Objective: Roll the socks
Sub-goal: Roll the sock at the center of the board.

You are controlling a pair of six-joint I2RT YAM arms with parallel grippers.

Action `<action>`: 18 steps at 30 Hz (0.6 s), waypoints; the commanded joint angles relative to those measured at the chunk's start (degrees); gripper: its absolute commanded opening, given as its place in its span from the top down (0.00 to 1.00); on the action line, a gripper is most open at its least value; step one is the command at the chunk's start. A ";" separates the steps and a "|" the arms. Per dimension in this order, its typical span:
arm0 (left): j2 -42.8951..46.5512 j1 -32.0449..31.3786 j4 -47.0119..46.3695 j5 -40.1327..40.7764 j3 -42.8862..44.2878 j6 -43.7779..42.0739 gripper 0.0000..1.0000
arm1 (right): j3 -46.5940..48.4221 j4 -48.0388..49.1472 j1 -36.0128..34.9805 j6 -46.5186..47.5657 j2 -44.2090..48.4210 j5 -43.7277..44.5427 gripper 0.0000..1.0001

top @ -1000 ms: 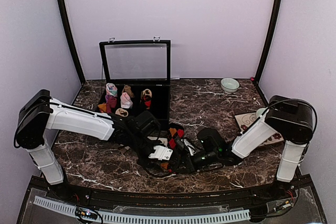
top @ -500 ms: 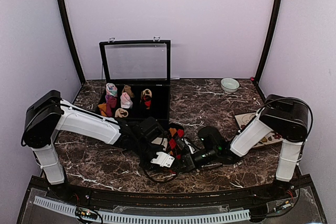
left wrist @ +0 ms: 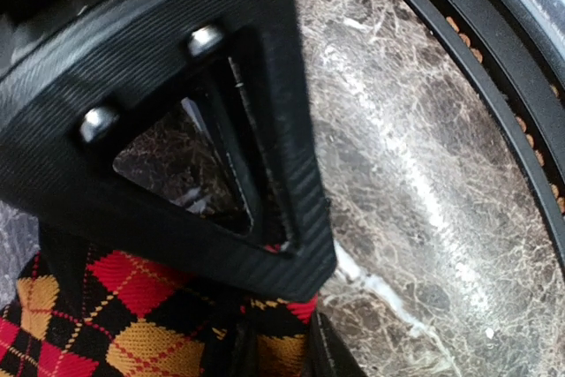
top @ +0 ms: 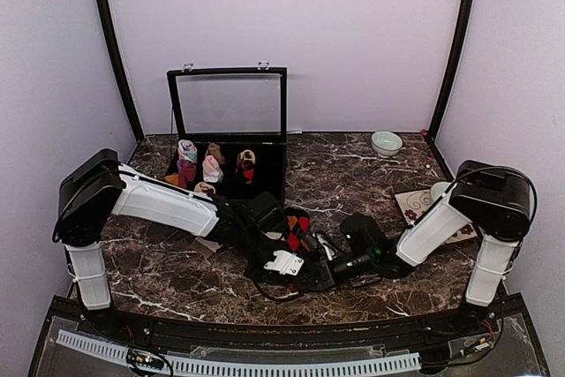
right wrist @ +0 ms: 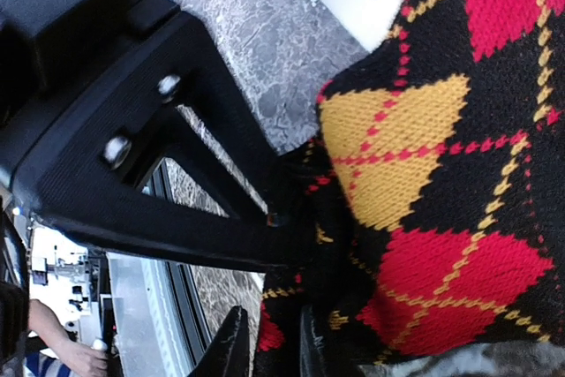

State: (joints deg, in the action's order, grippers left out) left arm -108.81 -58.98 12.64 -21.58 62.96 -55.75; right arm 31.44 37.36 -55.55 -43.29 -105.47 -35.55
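From where I stood, both arms were stretched low over the marble table point(top: 159, 262) and met near its front middle, where the black argyle sock point(top: 297, 228) with red and orange diamonds lay bunched between them. The left gripper point(left wrist: 309, 317) had its jaws drawn nearly together on a fold of that sock, the knit squeezed between the broad black upper finger point(left wrist: 265, 130) and the tip of the lower one. The right gripper point(right wrist: 261, 287) came in from the other side and was slightly open around the fabric, a strip of it running down between its two fingers, with the rest of the sock spreading out beside the upper finger point(right wrist: 177, 183). The two grippers sat just beside each other, the sock the only thing between them. Behind them, toward the back left, an open black case point(top: 269, 174) stood with its glass lid point(top: 229, 103) upright and several rolled sock bundles point(top: 210, 168) in its compartments. A small pale bowl point(top: 386, 142) rested far back on the right, well apart from the arms.
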 commanded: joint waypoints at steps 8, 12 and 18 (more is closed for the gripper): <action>-8.10 4.13 19.34 -6.20 7.20 2.67 0.84 | -8.81 -15.17 -0.07 1.97 6.57 12.05 0.74; -8.96 4.14 22.29 -8.29 8.68 3.44 0.84 | -11.10 -17.17 -1.23 4.61 14.78 18.05 0.68; -11.00 5.16 28.03 -13.02 11.53 4.40 0.84 | -15.45 -16.90 -13.57 17.22 31.97 38.09 0.63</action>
State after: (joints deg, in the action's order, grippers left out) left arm -116.14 -54.63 28.08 -33.39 74.50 -52.93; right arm 18.50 24.23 -61.30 -36.45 -81.52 -14.13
